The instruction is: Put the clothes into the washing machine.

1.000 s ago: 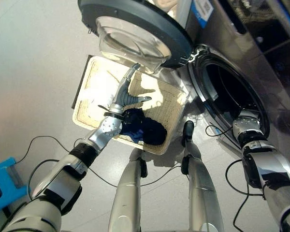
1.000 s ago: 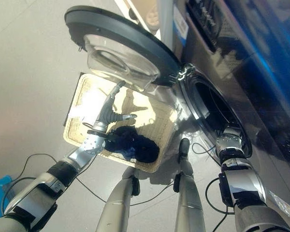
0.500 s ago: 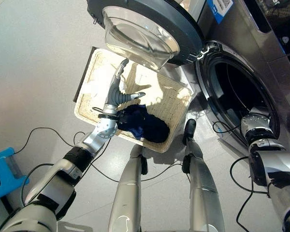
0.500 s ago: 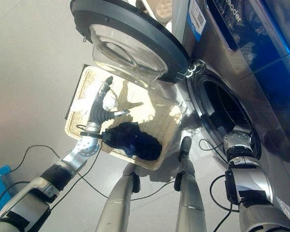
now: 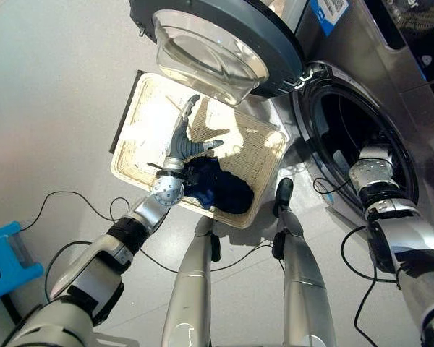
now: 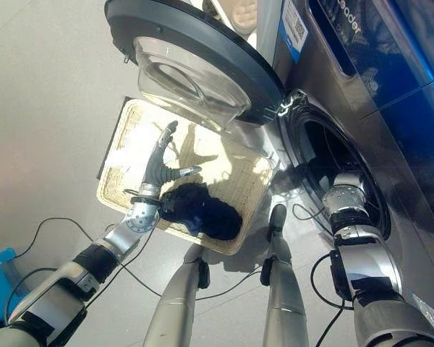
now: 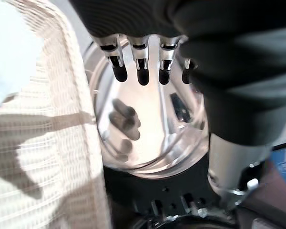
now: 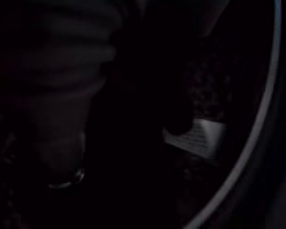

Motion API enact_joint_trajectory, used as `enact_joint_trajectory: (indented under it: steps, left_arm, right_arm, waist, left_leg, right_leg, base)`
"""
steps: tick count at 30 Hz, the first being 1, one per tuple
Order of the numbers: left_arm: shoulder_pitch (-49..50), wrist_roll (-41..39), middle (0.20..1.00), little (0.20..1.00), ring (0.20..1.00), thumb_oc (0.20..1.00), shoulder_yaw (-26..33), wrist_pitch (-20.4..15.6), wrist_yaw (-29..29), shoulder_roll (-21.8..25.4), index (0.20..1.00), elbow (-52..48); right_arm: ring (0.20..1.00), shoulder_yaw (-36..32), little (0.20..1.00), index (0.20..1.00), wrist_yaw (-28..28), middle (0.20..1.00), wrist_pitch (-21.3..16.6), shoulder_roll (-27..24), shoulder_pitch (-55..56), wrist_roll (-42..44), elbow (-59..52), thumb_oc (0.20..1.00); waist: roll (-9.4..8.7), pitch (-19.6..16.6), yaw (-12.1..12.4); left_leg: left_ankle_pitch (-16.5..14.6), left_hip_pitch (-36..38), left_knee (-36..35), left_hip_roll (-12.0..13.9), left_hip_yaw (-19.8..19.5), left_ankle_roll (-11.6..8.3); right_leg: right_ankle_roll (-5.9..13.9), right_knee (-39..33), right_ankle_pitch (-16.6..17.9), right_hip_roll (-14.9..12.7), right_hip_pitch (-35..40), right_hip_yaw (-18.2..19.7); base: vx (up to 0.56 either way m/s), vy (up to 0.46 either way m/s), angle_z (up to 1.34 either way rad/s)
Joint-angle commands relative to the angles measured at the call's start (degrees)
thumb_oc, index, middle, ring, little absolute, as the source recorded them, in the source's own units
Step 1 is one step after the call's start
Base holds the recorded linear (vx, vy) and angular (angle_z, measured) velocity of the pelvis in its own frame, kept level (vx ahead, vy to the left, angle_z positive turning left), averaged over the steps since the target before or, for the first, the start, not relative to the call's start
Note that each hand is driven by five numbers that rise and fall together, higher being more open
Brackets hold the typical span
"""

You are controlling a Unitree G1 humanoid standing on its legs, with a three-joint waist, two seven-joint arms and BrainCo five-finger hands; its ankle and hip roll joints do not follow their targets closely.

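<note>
left robot hand (image 5: 182, 141) hovering over the wicker basket (image 5: 141, 123), fingers straight and spread, thumb out to the side, holding nothing. just beside the wrist, dark blue clothes (image 5: 215, 189) lying bunched in the basket's near corner, long axis running along the near rim toward the washing machine (image 5: 390, 94). rest of the basket's woven floor lying bare in bright sun, crossed by the hand's shadow. right robot hand reaching in through the machine's round opening (image 5: 347, 137), wrist at the rim, fingers lost in the dark drum, so impossible to tell whether open or closed. round door (image 5: 224, 43) swung wide, its clear bowl hanging above the basket's far edge and standing beyond the left hand. basket sitting on a pale grey floor (image 5: 50, 87), close against the machine's front. blue object (image 5: 7, 260) lying on the floor well apart, on the robot's left.
</note>
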Motion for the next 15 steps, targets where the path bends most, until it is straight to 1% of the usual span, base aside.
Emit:
enact_joint_trajectory:
  steps: [1, 4, 5, 7, 10, 12, 13, 15]
  left_arm:
    - [-1.6, -0.1, 1.0, 1.0, 1.0, 1.0, 2.4, -1.1, 0.2, -1.7, 1.0, 0.5]
    - [-1.7, 0.3, 1.0, 1.0, 1.0, 1.0, 2.2, -0.6, 0.4, -2.4, 1.0, 1.0]
    - [-1.7, 0.4, 1.0, 1.0, 1.0, 1.0, 2.2, -0.6, 0.4, -2.4, 1.0, 1.1]
    - [-1.7, 0.5, 1.0, 1.0, 1.0, 1.0, 2.3, -0.4, 0.7, -2.8, 1.0, 1.9]
    - [-1.8, 0.5, 1.0, 1.0, 1.0, 1.0, 2.5, -0.6, 0.5, -2.8, 1.0, 2.7]
    - [-1.9, 0.7, 1.0, 1.0, 1.0, 1.0, 2.4, -0.4, 0.6, -2.9, 1.0, 2.9]
    - [-1.9, 0.9, 1.0, 1.0, 1.0, 1.0, 2.4, -0.4, 0.6, -3.1, 1.0, 3.0]
    - [-1.9, 1.4, 1.0, 1.0, 1.0, 1.0, 2.4, -0.2, 1.0, -3.6, 1.0, 3.1]
  right_arm:
    - [1.0, 2.5, 1.0, 1.0, -1.7, 1.0, -0.2, -2.0, -1.8, -8.5, -2.6, 1.0]
    - [1.0, 4.0, 1.0, 1.0, -5.0, 1.0, 1.4, -1.7, -1.8, -15.1, -1.9, 1.0]
    - [1.0, 4.1, 1.0, 1.0, -5.5, 1.0, 1.6, -1.7, -1.8, -15.7, -2.0, 1.0]
    - [1.0, 5.3, 1.0, 1.0, -8.5, 1.0, 2.5, -1.6, -1.9, -18.8, -1.4, 1.0]
    - [1.0, 5.5, 1.0, 1.0, -10.1, 1.0, 2.9, -1.3, -1.6, -21.1, -1.3, 1.0]
    - [1.0, 5.9, 1.0, 1.0, -12.7, 1.0, 2.6, -1.0, -1.3, -23.5, -1.5, 1.0]
    - [1.0, 6.0, 1.0, 1.0, -15.8, 1.0, 2.6, -0.5, -1.3, -26.2, -2.0, 1.0]
    - [1.0, 6.6, 1.0, 1.0, -19.2, 1.0, 2.3, 0.0, -1.2, -30.2, -2.8, 1.0]
  waist:
    - [1.6, -1.0, -0.4]
    - [1.64, -1.0, -0.3]
    - [1.64, -1.0, -0.3]
    - [1.7, -1.0, -0.3]
    - [1.64, -1.0, -0.3]
    - [1.68, -1.0, -0.4]
    - [1.7, -1.0, -0.4]
    - [1.8, -1.0, -0.5]
  left_leg:
    - [-2.1, -1.2, 0.4, -2.9, 2.1, -0.55]
    - [-2.1, -1.3, 0.4, -3.0, 2.2, -0.47]
    - [-2.1, -1.3, 0.4, -3.0, 2.2, -0.46]
    - [-2.1, -1.4, 0.6, -2.9, 2.3, -0.42]
    - [-2.2, -1.6, 0.6, -2.9, 2.4, -0.41]
    - [-2.2, -1.7, 0.8, -2.9, 2.5, -0.43]
    - [-2.3, -1.6, 0.7, -2.9, 2.5, -0.44]
    - [-2.2, -1.6, 0.5, -3.0, 2.6, -0.37]
  right_leg:
    - [6.21, 8.0, -5.1, -1.3, -1.2, -4.1]
    - [6.28, 7.7, -4.9, -1.4, -1.2, -4.2]
    - [6.27, 7.7, -4.9, -1.4, -1.2, -4.2]
    - [6.27, 8.1, -5.0, -1.4, -1.4, -4.3]
    - [6.3, 8.0, -5.1, -1.4, -1.5, -4.3]
    - [6.28, 8.2, -5.1, -1.4, -1.6, -4.2]
    - [6.29, 8.1, -5.2, -1.3, -1.6, -4.1]
    - [6.3, 8.0, -5.2, -1.3, -1.6, -4.1]
  base:
    - [0.0, 0.0, 0.0]
    - [0.0, 0.0, 0.0]
    - [0.0, 0.0, 0.0]
    - [0.01, 0.033, 0.02]
    - [0.0, 0.0, 0.0]
    - [0.0, 0.0, 0.0]
    - [0.0, 0.0, 0.0]
    - [0.0, 0.0, 0.0]
